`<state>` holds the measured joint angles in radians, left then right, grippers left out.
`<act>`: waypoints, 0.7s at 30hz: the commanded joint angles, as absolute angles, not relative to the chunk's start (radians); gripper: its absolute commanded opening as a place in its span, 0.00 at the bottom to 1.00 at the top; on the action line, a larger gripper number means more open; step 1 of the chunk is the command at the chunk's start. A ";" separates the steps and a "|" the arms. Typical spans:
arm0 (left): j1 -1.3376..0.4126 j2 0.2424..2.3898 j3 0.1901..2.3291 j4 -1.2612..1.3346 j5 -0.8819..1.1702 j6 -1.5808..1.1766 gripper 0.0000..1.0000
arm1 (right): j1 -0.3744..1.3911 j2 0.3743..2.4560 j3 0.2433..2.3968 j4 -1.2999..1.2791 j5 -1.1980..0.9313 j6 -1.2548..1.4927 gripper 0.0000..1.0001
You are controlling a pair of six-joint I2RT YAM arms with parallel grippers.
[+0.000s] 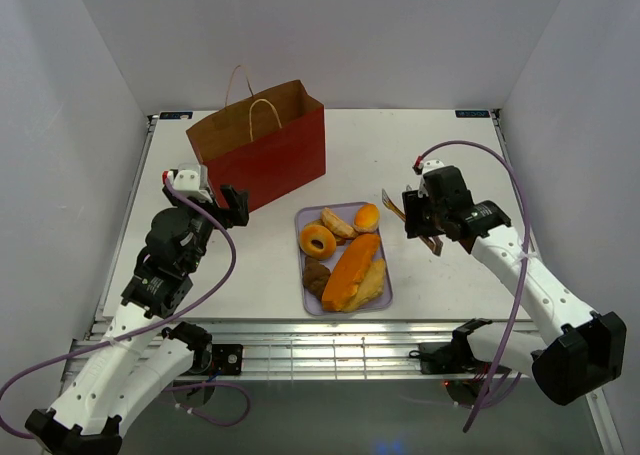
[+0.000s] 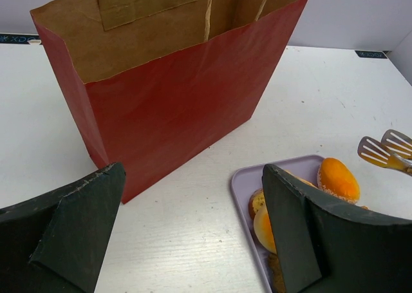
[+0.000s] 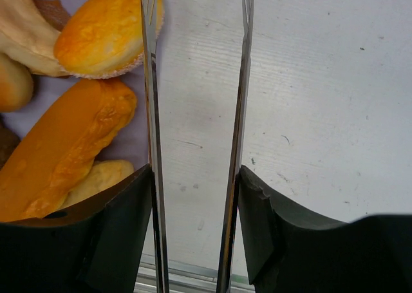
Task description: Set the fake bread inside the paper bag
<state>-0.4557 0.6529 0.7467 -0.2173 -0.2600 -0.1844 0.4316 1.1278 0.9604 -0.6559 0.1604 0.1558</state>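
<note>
The red paper bag stands upright and open at the back left; its kraft inside and cord handles show in the left wrist view. The fake bread lies on a lavender tray: a ring doughnut, a round bun, a long loaf and a dark brown piece. My left gripper is open and empty, just in front of the bag's near corner. My right gripper is part open around the metal tongs, just right of the tray, with the tong tips beside the bun.
The tong tips show right of the tray in the left wrist view. White walls close in the table on three sides. The table's front edge with its metal rail lies just below my right gripper.
</note>
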 commanded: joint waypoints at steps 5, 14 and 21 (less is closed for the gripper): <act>-0.462 0.660 0.756 -0.221 -0.287 -0.178 0.98 | 0.566 1.083 1.089 -0.730 0.163 0.158 0.59; -0.462 0.666 0.753 -0.222 -0.310 -0.173 0.98 | 0.744 1.104 1.187 -0.755 0.178 0.149 0.59; -0.462 0.666 0.753 -0.222 -0.328 -0.172 0.98 | 0.910 1.186 1.261 -0.788 0.282 0.141 0.58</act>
